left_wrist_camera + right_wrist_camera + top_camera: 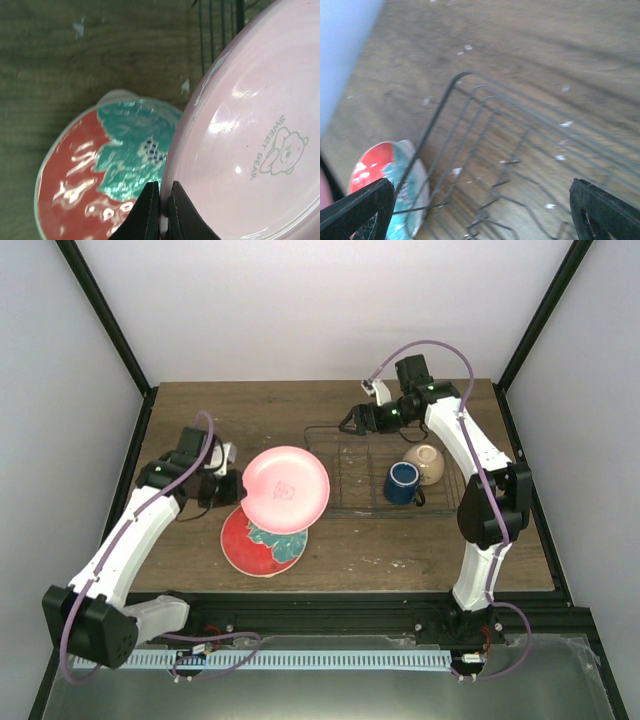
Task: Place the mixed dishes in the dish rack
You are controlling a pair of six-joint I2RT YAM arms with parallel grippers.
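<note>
My left gripper (236, 490) is shut on the rim of the pink plate (286, 489) and holds it tilted above the table; its fingers (150, 212) pinch the pink rim (240, 150). Under it lies the red plate with teal flower pattern (255, 543), also in the left wrist view (100, 175) and the right wrist view (380, 175). The wire dish rack (345, 475) holds the dark blue mug (402, 483) and the cream bowl (424, 463). My right gripper (349, 422) is open and empty above the rack's far left corner (470, 125). The pale blue-ringed plate is not in view.
The black frame posts stand at the table's back corners. The wooden table (250, 410) has bare room behind and left of the rack. The table's front edge (350, 592) runs just below the red plate.
</note>
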